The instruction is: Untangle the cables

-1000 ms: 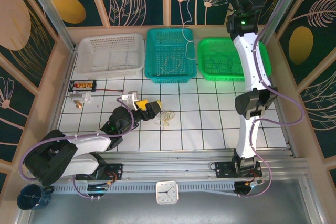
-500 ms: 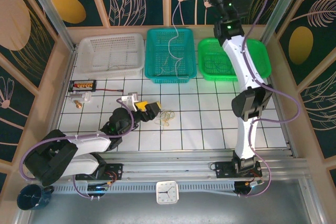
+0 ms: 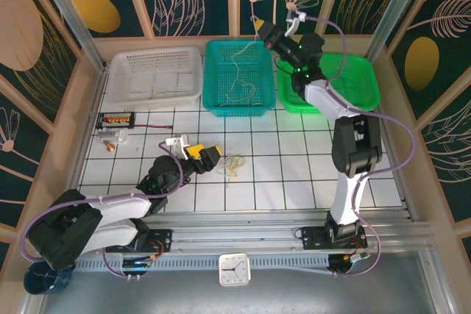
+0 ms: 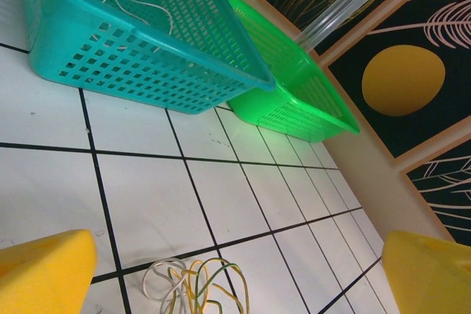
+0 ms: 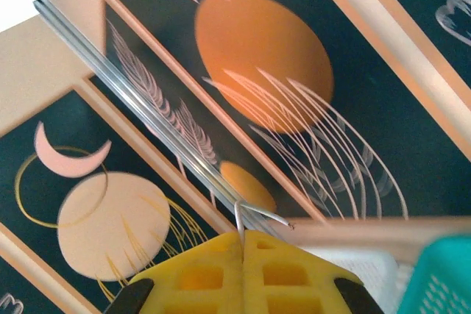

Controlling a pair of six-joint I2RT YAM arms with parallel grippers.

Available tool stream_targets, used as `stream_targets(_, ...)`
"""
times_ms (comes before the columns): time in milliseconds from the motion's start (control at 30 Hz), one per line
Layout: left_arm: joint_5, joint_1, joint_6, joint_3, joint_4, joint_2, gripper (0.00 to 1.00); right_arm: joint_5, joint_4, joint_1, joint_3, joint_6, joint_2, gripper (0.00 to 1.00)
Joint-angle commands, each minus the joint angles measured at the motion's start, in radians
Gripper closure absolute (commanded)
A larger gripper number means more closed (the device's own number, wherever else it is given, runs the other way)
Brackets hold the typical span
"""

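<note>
My right arm is swinging down from up high, and the right gripper (image 3: 265, 32) is now hanging over the back right corner of the teal basket (image 3: 235, 110), pinched tight on one whitish wire (image 3: 239, 64) that is trailing down into that basket. The remaining cables (image 3: 232, 166) are lying knotted on the tiles in front of the teal basket, with my left gripper (image 3: 202, 154) waiting just beside them, spread wide and carrying nothing. I'm worrying about that pinch: only the wire's tip is poking through, so it could be slipping out early, or the tail could be snagging in the basket mesh
</note>
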Motion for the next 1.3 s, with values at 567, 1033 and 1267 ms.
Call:
stream_targets(567, -0.032, 0.003, -0.012, 0.065, -0.071, -0.010, 0.01, 0.135, -0.548, 0.083, -0.028, -0.358, 0.095, 0.90)
stream_targets(1033, -0.037, 0.003, -0.028, 0.077, -0.116, -0.012, 0.01, 0.070, -0.666, 0.111, -0.009, -0.374, -0.080, 0.39)
stream_targets(1267, -0.028, 0.003, -0.035, 0.108, -0.222, -0.011, 0.01, 0.086, -0.604, 0.157, -0.283, -0.328, -0.327, 0.39)
